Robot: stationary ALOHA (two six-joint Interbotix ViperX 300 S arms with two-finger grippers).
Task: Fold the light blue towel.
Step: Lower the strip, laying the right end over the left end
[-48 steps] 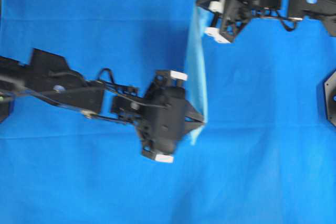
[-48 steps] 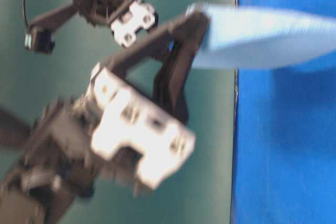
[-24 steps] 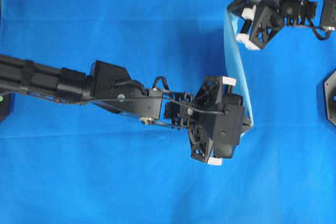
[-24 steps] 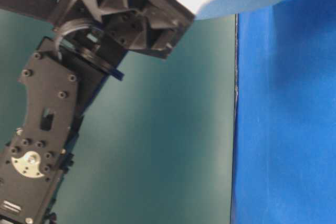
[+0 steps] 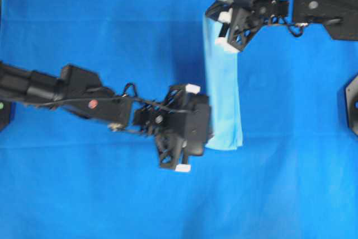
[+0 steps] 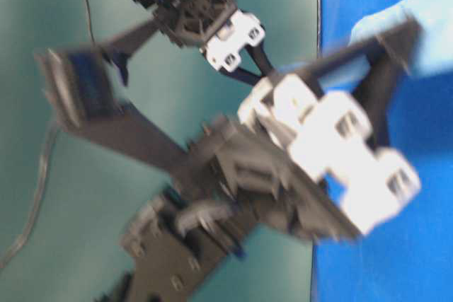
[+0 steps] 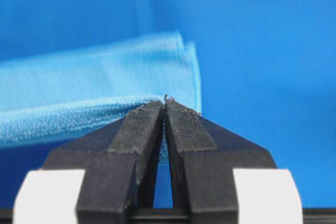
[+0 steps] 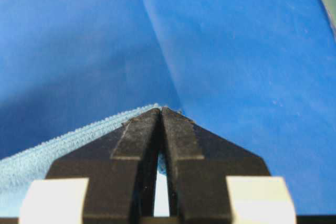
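Note:
The light blue towel (image 5: 224, 88) is a doubled long band stretched between both grippers over the royal-blue table cover (image 5: 112, 26). My left gripper (image 5: 211, 133) is shut on its near corner, and the hem is pinched at the fingertips in the left wrist view, left gripper (image 7: 165, 103), towel (image 7: 79, 82). My right gripper (image 5: 210, 15) is shut on the far corner, and the right wrist view shows the hem clamped at its tip, right gripper (image 8: 160, 111), towel (image 8: 47, 153). The table-level view is blurred, with a pale strip of towel (image 6: 435, 1) behind a gripper.
A black mount (image 5: 352, 104) sits at the right edge of the table and another dark piece (image 5: 4, 117) at the left edge. The left arm (image 5: 67, 90) stretches in low from the left. A teal wall (image 6: 141, 68) shows beyond the table edge.
Both grippers have come down with the towel still clamped. The towel showed as a thin, edge-on strip and now shows as a wider band.

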